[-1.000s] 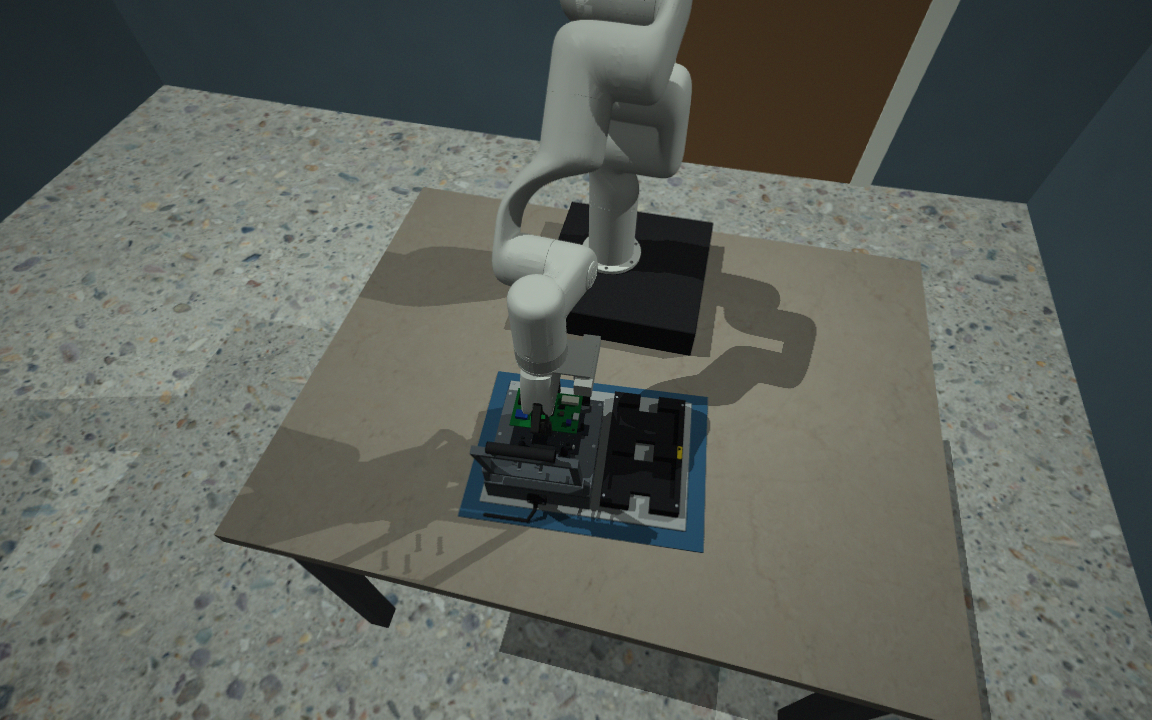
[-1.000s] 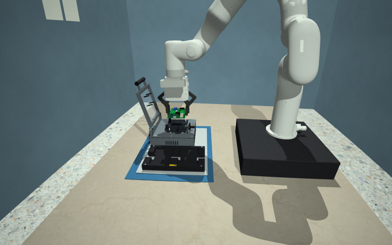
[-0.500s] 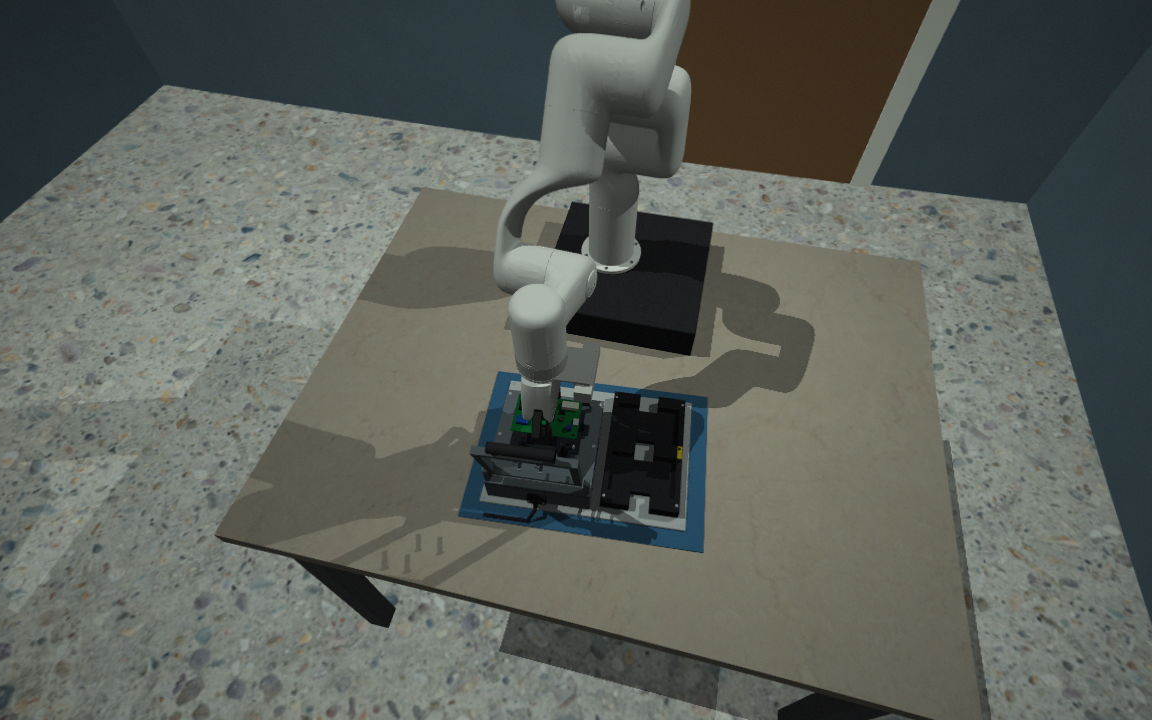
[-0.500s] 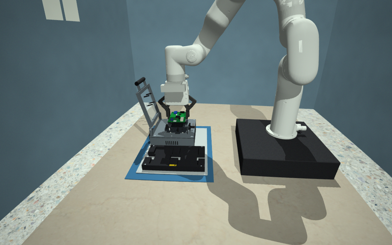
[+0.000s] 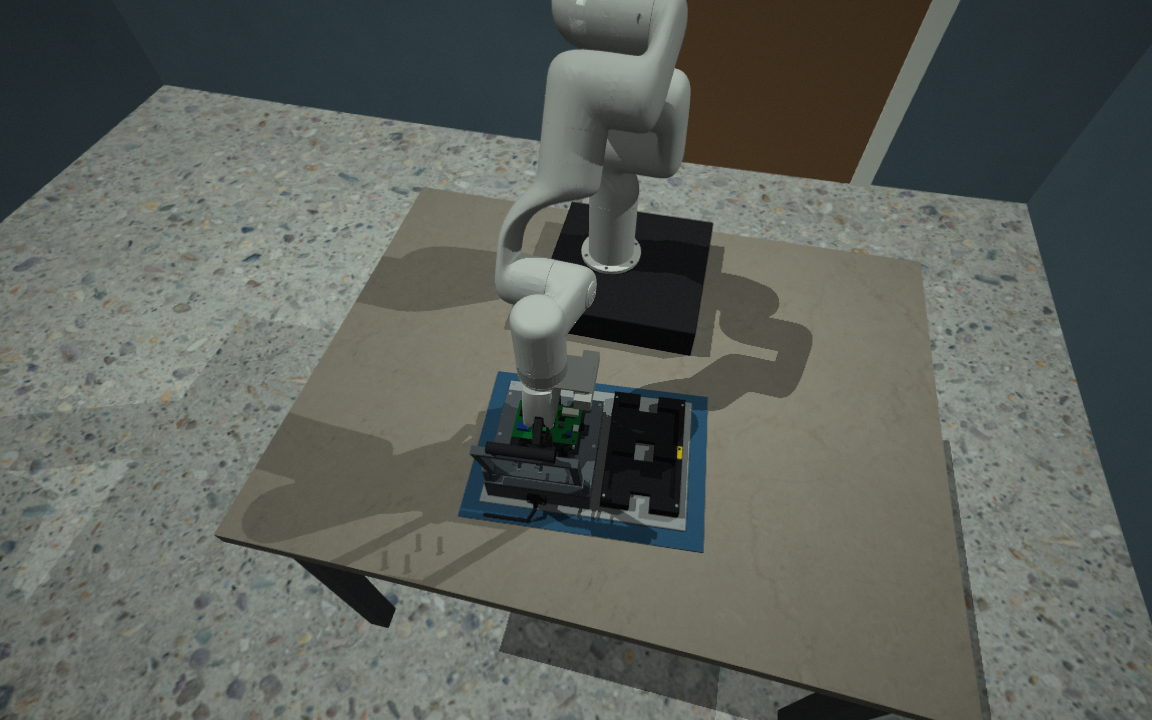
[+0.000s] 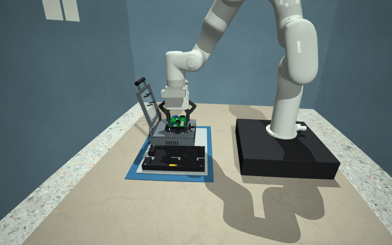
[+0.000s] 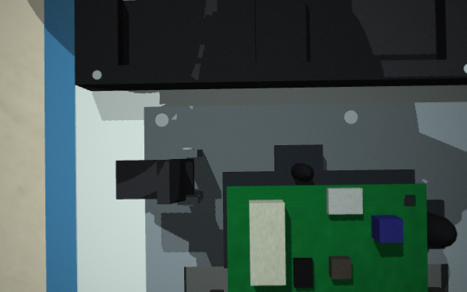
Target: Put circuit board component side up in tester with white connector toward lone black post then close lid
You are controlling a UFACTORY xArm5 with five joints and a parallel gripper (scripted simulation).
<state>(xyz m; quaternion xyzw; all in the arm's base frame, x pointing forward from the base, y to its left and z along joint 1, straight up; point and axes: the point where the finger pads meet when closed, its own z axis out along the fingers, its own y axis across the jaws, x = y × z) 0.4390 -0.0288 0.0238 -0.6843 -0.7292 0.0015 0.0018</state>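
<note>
My gripper [image 6: 177,118] [image 5: 550,424] is shut on the green circuit board [image 6: 177,122] [image 5: 572,432] [image 7: 327,239]. It holds the board level, component side up, just above the nest of the grey tester [image 6: 173,138] [image 7: 258,130]. The board's white connector [image 7: 267,242] is on the side facing a lone black post [image 7: 154,178]. A black pin [image 7: 302,172] shows just past the board's edge, and a second dark pin [image 7: 440,232] shows beside it. The board's small hole [image 7: 409,199] is empty. The tester's lid [image 6: 147,104] [image 5: 526,472] stands open. The black tray [image 6: 173,158] [image 5: 647,456] [image 7: 258,40] is empty.
Tester and tray sit side by side on a blue mat [image 6: 139,175] [image 5: 678,537] [image 7: 59,162] on the tan table. The arm's black base block [image 6: 286,155] [image 5: 652,295] stands behind them. The open lid's black handle [image 6: 140,81] rises beside the gripper.
</note>
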